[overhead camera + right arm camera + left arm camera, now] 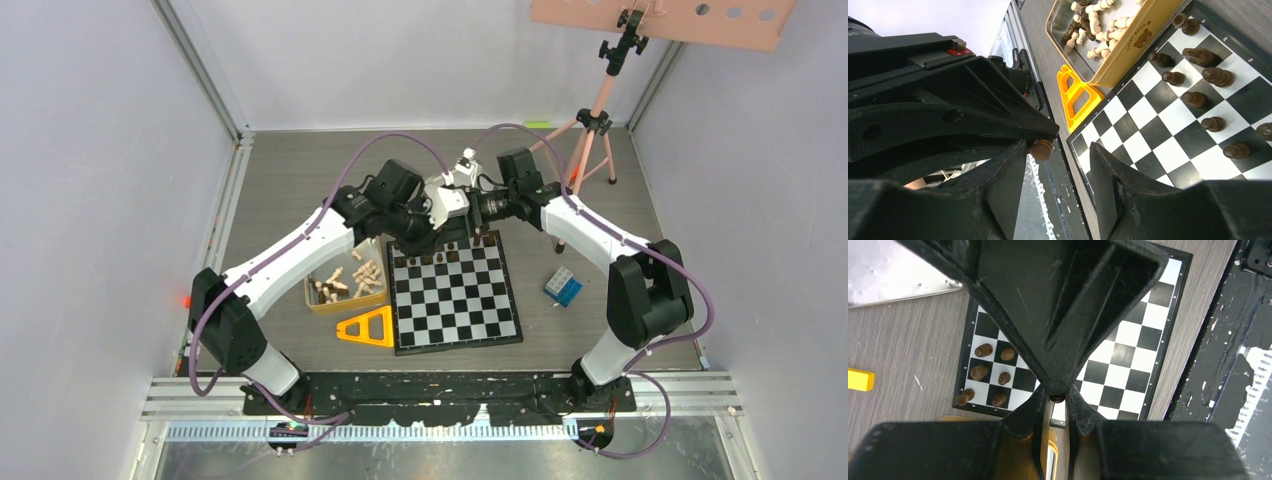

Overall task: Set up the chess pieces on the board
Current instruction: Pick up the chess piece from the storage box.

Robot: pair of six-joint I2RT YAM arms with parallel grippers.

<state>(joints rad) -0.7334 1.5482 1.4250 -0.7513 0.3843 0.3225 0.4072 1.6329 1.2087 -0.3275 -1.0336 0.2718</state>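
Many chessmen [1096,22] in "SWEET BEAR" tin [1134,50]

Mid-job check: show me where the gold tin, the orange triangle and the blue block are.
gold tin [1135,47]: right wrist view, on its side wall.
orange triangle [366,342]: top view, on its near bar.
blue block [563,286]: top view, on its middle.

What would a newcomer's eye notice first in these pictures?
The left gripper and right gripper meet over the far edge of the chessboard, the left's jaws shut on a dark chess piece. More dark chessmen stand in its far rows; a gold tin of pale pieces lies left of the board.
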